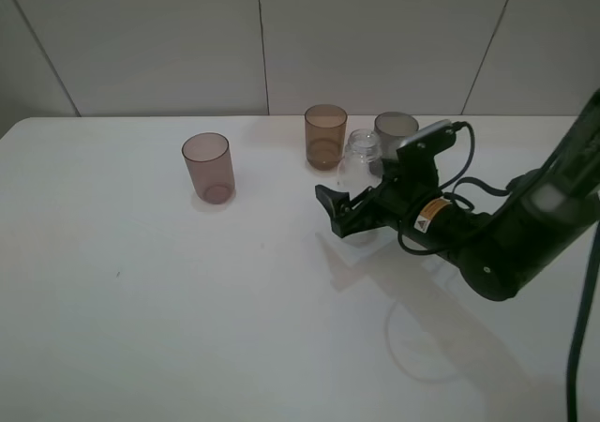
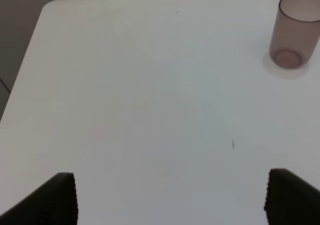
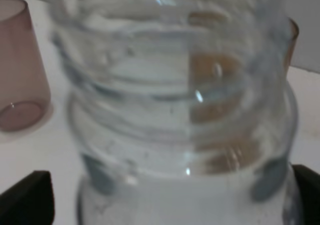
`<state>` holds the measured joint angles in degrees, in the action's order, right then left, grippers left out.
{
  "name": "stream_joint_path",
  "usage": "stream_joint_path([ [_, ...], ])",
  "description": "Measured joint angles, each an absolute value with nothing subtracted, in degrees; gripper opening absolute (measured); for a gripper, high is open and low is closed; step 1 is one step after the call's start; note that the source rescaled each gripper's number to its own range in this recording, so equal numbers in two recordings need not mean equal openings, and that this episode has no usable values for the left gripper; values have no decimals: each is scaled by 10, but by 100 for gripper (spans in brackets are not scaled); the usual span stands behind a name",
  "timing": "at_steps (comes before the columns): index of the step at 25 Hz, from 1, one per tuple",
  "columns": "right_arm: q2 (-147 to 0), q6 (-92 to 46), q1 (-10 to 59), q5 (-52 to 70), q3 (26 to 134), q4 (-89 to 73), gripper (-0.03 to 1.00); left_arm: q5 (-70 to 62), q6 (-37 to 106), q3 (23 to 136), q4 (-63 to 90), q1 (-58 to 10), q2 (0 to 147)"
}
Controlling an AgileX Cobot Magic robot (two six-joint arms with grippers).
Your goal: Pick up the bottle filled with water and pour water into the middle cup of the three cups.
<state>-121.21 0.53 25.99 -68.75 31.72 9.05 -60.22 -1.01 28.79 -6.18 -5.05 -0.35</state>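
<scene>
White bench w/ rounded corner, smooth top. Behind it a pale grey wall w/ thin dark lines. Soft even light.

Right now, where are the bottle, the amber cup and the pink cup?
Bottle (image 1: 361,146): high view, on its threaded neck.
Amber cup (image 1: 325,141): high view, middle of its side wall.
Pink cup (image 2: 294,35): left wrist view, on its side wall.

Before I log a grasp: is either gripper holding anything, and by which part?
Nothing is held. The right gripper stands open around the lower body of the small clear plastic bottle; the left gripper is open over the bare white table.
</scene>
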Motion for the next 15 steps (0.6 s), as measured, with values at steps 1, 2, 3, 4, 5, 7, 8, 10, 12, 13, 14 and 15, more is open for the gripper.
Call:
stream_joint_path([
  [1,-1198,5,260,-687,313,90,100,-602,-10,288,-62,-50,-3],
  [2,-1183,5,260,-687,309,90,100,-602,-10,288,-62,-50,-3],
  [3,-1169,5,260,-687,304,90,100,-602,-10,288,-62,-50,-3],
  [4,-1151,5,260,-687,300,90,100,-602,-10,288,-62,-50,-3],
  [5,-1132,5,260,-687,295,90,100,-602,-10,288,-62,-50,-3],
  [7,-1095,5,260,-688,288,90,100,-602,-10,288,-62,-50,-3],
  [8,-1072,5,260,-688,284,90,100,-602,-10,288,-62,-50,-3],
  [10,-1027,9,260,-685,275,90,100,-602,-10,288,-62,-50,-3],
  [12,-969,29,260,-639,271,90,100,-602,-10,288,-62,-50,-3],
  [13,-938,47,260,-593,271,86,100,-602,-10,288,-62,-50,-3],
  [14,-911,66,260,-544,271,80,100,-602,-10,288,-62,-50,-3],
  [15,-878,92,260,-476,270,68,100,-602,-10,288,-62,-50,-3],
])
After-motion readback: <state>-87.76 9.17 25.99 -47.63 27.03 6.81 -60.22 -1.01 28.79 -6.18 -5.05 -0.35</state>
